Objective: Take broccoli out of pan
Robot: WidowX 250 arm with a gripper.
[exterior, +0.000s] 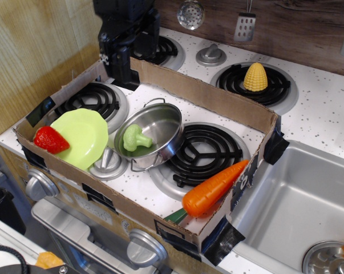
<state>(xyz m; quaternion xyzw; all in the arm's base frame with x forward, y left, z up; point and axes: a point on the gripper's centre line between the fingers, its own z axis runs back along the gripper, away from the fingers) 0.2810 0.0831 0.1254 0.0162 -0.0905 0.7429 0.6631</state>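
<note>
Task not started as far as the scene shows. Broccoli (136,138) sits inside the pan (160,123), lying on the pan floor toward its left side, stem pointing right. Pan rests tilted, partly on the front burner (201,153) and partly on a silver knob cap (107,161), inside the cardboard tray (217,101) on the toy stove tabletop (320,108).

Claw (119,71) is up at the back-left edge of the tray, above the cardboard wall, well apart from the pan. It is dark and seen against dark burners; it is released. Nothing visible in it.

Other stuff: lime-green plate (83,134) just left of the pan with a strawberry (50,140) on its left edge; carrot (213,188) lying over the tray's front-right corner; corn (255,77) on the back-right burner, outside the tray.

Left to do, by my read: bring claw over the pan, descend, grasp the floret, lift it clear of the rim, set it down outside the pan. Tilted pan could shift if bumped.
</note>
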